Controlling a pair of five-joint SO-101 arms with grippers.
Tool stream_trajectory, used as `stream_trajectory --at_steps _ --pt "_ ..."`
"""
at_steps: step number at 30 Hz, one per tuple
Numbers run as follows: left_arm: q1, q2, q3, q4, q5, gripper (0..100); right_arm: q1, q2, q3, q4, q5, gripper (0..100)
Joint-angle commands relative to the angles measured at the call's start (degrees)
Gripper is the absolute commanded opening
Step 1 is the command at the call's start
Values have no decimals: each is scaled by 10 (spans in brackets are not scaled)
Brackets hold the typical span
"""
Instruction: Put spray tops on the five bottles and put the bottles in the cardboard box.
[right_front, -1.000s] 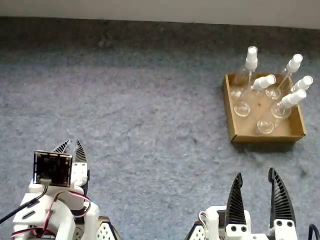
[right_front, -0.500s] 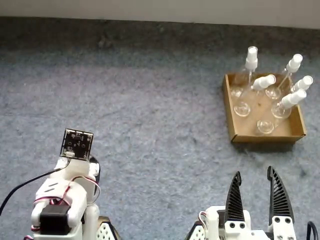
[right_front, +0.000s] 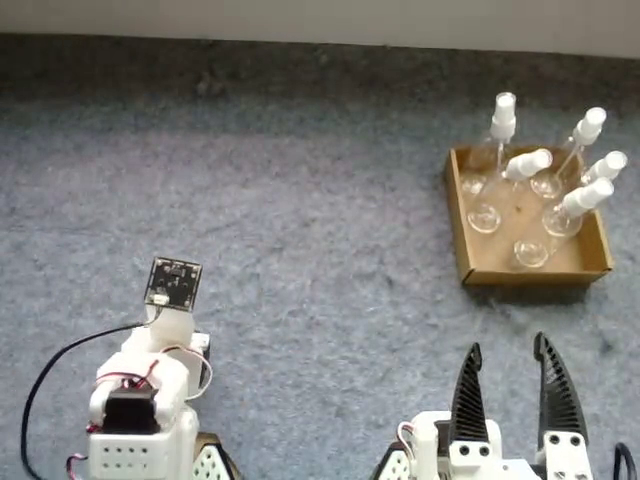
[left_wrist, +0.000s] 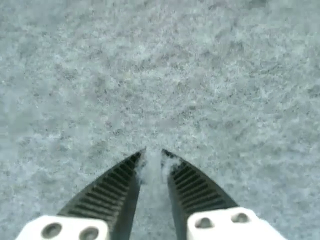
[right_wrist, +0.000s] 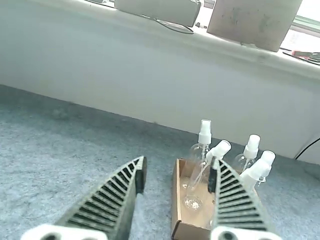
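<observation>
Gaping wide, right jaws empty; left jaws narrowly apart, empty

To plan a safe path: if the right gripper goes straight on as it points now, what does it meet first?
Probably the cardboard box, at its near wall; the right gripper's height is unclear.

Spray-topped bottles (right_wrist: 203, 142) in the cardboard box (right_wrist: 175, 200) beyond wide-parted jaws

Bare carpet (right_front: 300, 220) runs wide up to the cardboard box (right_front: 535, 272), itself crowded with upright bottles (right_front: 501, 118).
</observation>
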Motion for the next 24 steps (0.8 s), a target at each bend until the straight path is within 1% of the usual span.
stream_trajectory --at_steps 1,6,11,20,22,23,24 --pt "6 -2 62 -69 -4 6 -7 -7 6 2 1 173" --pt "9 -3 61 -72 -7 6 -7 -7 6 2 1 173" --pt "8 -3 61 -28 -6 6 -7 -7 6 2 1 173" --pt "5 -4 58 -32 -4 6 -7 -7 6 6 1 173" --pt "2 -4 55 -49 -4 6 -7 -7 6 19 1 173" --pt "-9 -4 49 -58 1 6 -7 -7 6 24 1 173" --pt "-27 -4 39 -69 22 6 -8 -7 6 27 1 173"
